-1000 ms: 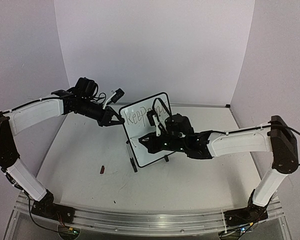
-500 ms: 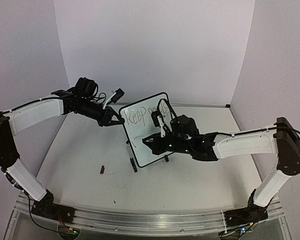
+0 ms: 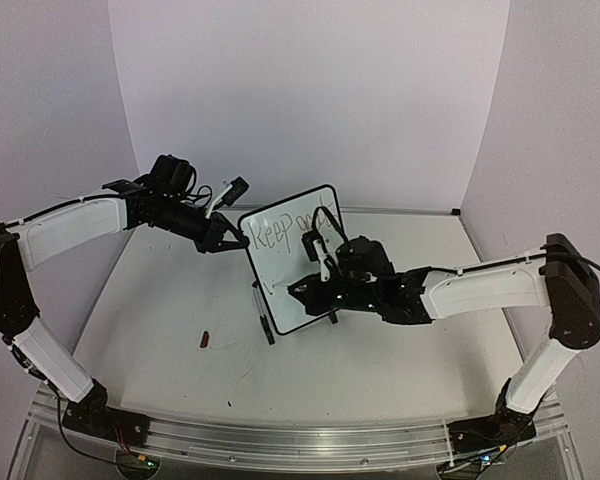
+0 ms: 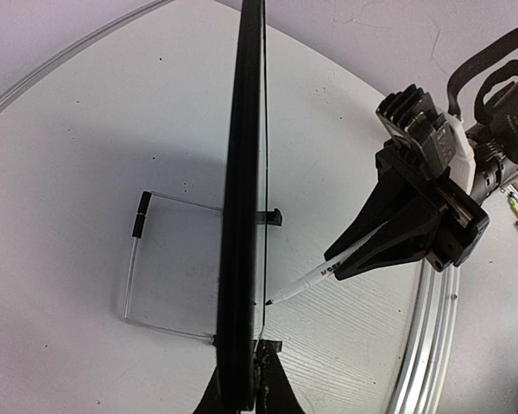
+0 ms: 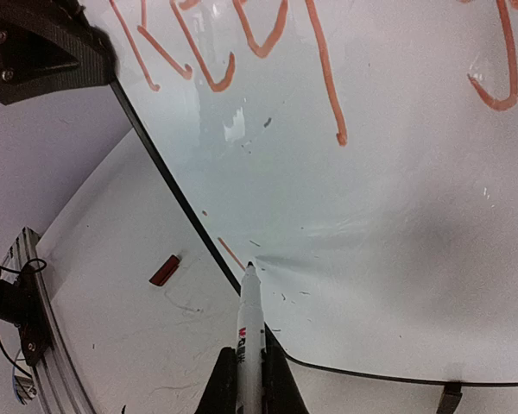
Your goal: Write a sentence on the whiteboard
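While the left end effector [image 3: 223, 238] clamps the left edge of the black-framed whiteboard [image 3: 285, 270], the right end effector [image 5: 249, 379] grips a white marker [image 5: 251, 315], tip touching the board below orange lettering [image 5: 259, 34].

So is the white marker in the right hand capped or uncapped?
Uncapped: the white marker, gripped in the right hand, shows its bare dark tip pointing at the small black-framed whiteboard.
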